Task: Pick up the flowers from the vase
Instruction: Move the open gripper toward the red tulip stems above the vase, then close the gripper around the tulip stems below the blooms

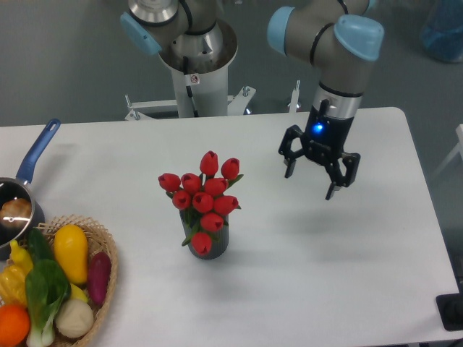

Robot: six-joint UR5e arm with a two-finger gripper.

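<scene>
The flowers [203, 196], a bunch of red tulip buds with green leaves, stand upright in the vase [210, 246], a small dark grey one near the middle of the white table. Only the vase's lower part shows below the blooms. My gripper [309, 183] hangs above the table to the right of the flowers, well apart from them. Its fingers point down and are spread open with nothing between them.
A wicker basket [100, 238] with colourful vegetables sits at the front left corner. Behind it at the left edge is a steel saucepan [16, 204] with a blue handle. The arm's base column [197, 69] stands behind the table's back edge.
</scene>
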